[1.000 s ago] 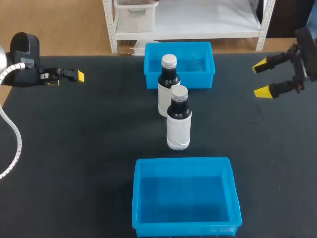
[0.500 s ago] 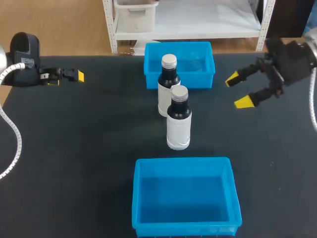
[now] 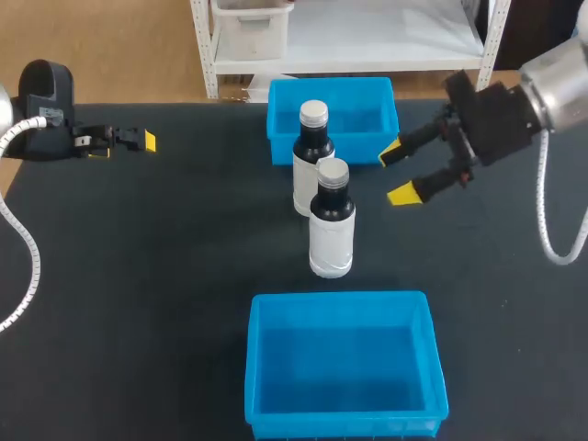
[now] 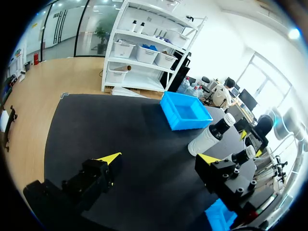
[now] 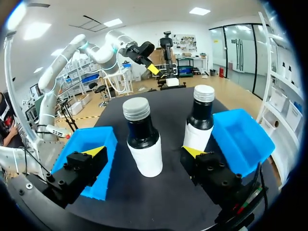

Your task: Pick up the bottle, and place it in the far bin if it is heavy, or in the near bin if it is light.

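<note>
Black tabletop [image 3: 165,266] with two dark bottles standing upright in the middle, each with a white label and a silver cap. The nearer bottle [image 3: 331,223] stands just in front of the farther bottle [image 3: 310,156], and the two look almost touching. The farther one is a little in front of the far bin [image 3: 276,124]. The near bin [image 3: 253,367] sits well apart from them, closer to you.

Your right gripper [image 3: 397,175] hangs off to the right of the bottles, fingers spread wide and holding nothing. It points at them but is clear of both. From the right wrist view, the nearer bottle [image 5: 142,139] lines up with the gap between the fingers, a bit ahead of them. The farther bottle [image 5: 201,120] sits ahead of one finger, next to the far bin [image 5: 240,139].

Your left gripper [image 4: 159,159] is way over at the left edge, fingers wide apart too and nothing in them.
</note>
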`<state>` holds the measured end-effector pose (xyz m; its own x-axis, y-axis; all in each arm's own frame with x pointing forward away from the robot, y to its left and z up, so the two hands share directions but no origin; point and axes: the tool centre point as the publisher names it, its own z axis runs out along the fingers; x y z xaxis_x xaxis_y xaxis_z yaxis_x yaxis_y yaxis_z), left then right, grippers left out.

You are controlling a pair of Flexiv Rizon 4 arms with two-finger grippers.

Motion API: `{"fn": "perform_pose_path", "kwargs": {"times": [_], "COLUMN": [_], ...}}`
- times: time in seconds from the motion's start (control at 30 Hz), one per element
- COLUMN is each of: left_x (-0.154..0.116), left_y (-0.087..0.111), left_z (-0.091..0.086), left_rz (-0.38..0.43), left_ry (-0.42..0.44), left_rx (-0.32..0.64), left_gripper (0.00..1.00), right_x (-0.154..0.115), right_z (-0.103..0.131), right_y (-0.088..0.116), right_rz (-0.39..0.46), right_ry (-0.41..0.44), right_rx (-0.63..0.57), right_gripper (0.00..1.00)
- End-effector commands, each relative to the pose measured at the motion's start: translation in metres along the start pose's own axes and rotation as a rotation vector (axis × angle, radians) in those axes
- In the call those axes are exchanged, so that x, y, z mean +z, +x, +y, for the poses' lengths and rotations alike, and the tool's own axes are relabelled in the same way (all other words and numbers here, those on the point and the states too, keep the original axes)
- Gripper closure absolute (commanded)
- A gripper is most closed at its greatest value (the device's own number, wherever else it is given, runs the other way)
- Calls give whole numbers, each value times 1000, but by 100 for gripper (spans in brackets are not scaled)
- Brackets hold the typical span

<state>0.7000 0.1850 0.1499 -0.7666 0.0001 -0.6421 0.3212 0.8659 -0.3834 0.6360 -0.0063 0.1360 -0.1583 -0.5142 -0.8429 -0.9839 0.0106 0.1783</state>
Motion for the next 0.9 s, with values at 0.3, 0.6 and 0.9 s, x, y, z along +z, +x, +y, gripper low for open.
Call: {"fn": "perform_pose_path", "kwargs": {"times": [0.3, 0.6, 0.9], "left_x": [0, 0, 0], "left_y": [0, 0, 0], "left_z": [0, 0, 0], "left_rz": [0, 0, 0], "left_ry": [0, 0, 0], "left_rx": [0, 0, 0], "left_gripper": [0, 0, 0], "right_x": [38, 57, 68], "right_z": [1, -1, 3], "right_y": [-10, -16, -23], "right_rz": [12, 12, 5], "right_ry": [-31, -20, -9], "right_rx": [-35, -16, -10], "right_gripper": [0, 0, 0]}}
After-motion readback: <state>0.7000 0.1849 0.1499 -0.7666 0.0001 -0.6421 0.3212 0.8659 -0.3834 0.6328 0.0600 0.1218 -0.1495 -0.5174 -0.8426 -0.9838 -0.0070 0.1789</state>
